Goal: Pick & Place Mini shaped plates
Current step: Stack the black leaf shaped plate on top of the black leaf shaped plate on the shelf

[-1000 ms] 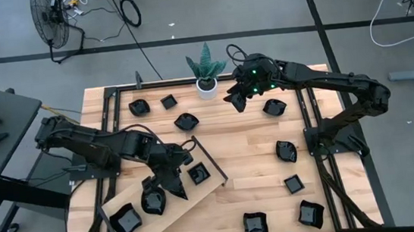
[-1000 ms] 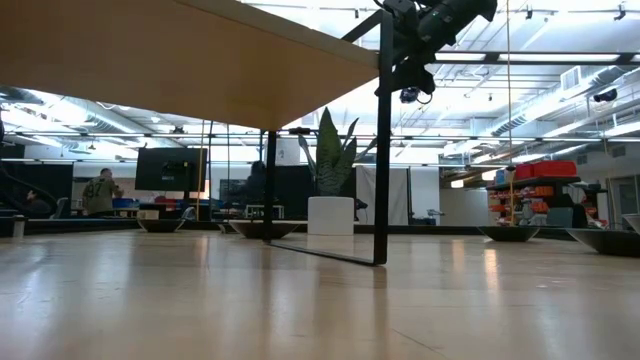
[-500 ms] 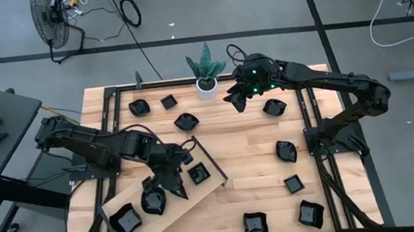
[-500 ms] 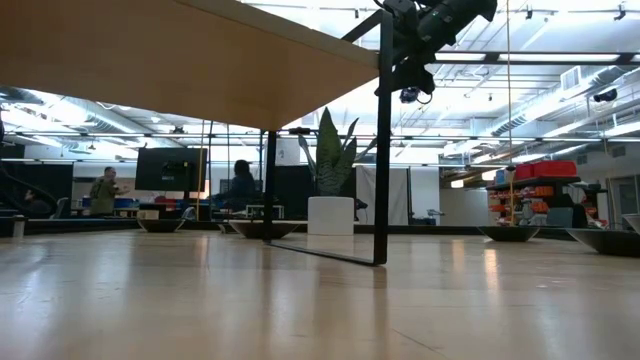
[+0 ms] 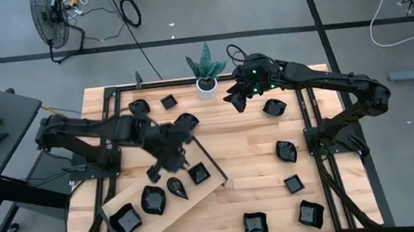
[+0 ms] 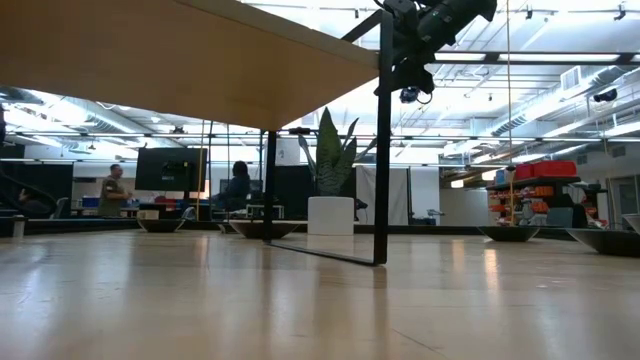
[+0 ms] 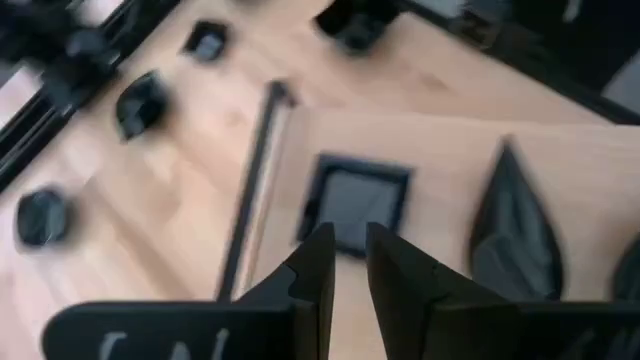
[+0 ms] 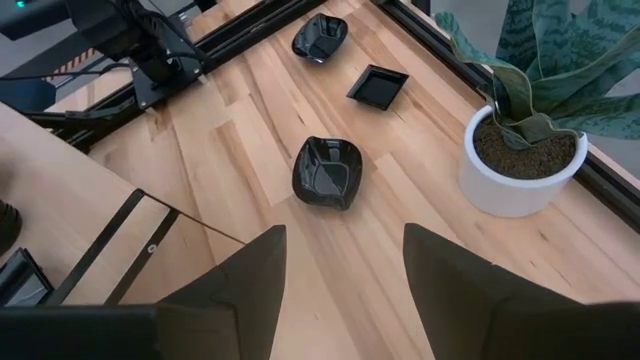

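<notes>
Left gripper (image 5: 171, 159) hovers above the wooden board (image 5: 134, 194), blurred from overhead; on my wrist feed its fingers (image 7: 318, 262) stand a narrow slit apart, holding nothing. Just beyond them on the board lies a square plate (image 7: 354, 202), a teardrop plate (image 7: 513, 228) beside it. Overhead I count four black plates on the board; the rest are scattered over the pale plank table (image 5: 250, 165). Right gripper (image 5: 236, 98) hangs near the potted plant (image 5: 206, 74), jaws wide and empty, a wavy plate (image 8: 326, 172) ahead. Down low, the raised board blocks the upper left of the view; I think two people stand far back in the room.
</notes>
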`<state>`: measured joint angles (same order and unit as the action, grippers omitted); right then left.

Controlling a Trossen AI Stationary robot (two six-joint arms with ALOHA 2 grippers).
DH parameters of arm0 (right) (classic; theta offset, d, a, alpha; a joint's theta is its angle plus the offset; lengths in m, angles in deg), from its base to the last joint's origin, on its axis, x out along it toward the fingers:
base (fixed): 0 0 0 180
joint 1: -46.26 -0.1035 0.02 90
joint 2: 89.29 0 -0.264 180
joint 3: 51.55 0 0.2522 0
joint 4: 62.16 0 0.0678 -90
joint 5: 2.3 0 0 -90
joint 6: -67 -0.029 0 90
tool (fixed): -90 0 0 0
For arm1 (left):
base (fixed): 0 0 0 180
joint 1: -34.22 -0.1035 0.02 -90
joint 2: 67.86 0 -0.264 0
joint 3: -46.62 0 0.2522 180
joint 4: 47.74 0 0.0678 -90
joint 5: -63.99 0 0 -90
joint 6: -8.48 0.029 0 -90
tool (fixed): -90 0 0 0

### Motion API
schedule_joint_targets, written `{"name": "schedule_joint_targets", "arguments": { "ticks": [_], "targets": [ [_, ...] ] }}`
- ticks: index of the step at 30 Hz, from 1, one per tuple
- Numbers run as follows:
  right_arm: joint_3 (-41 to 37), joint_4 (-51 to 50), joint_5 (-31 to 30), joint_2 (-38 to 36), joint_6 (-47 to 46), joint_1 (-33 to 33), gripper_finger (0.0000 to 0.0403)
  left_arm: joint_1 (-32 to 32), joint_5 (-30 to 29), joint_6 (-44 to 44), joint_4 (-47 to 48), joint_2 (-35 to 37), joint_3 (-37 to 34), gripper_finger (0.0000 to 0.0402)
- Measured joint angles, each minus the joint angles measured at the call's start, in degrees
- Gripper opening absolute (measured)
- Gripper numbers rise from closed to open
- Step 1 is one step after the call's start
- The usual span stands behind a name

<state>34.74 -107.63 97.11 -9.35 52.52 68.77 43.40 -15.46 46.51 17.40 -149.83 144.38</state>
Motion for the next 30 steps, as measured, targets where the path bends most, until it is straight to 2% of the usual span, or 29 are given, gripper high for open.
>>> {"name": "schedule_joint_targets", "arguments": {
  "ticks": [13, 16, 22, 30],
  "targets": [
    [0.00, 0.00, 0.00, 0.00, 0.00, 0.02, 0.0204, -20.46, -1.50, -11.25, 3.06, 0.00, 0.54, 0.0068],
    [0.00, -0.01, 0.00, 0.00, 0.00, 0.01, 0.0204, -24.81, -1.54, -15.78, 3.85, 0.00, 0.53, 0.0079],
    [-0.02, -0.03, -1.38, 0.00, 0.02, 0.00, 0.0204, -31.44, -5.36, -30.76, 3.75, -0.24, -1.87, 0.0144],
    [-0.02, -0.04, -4.02, 0.00, -1.71, 0.02, 0.0204, -36.62, -6.35, -31.81, 3.10, -0.26, -6.16, 0.0234]
  ]
}}
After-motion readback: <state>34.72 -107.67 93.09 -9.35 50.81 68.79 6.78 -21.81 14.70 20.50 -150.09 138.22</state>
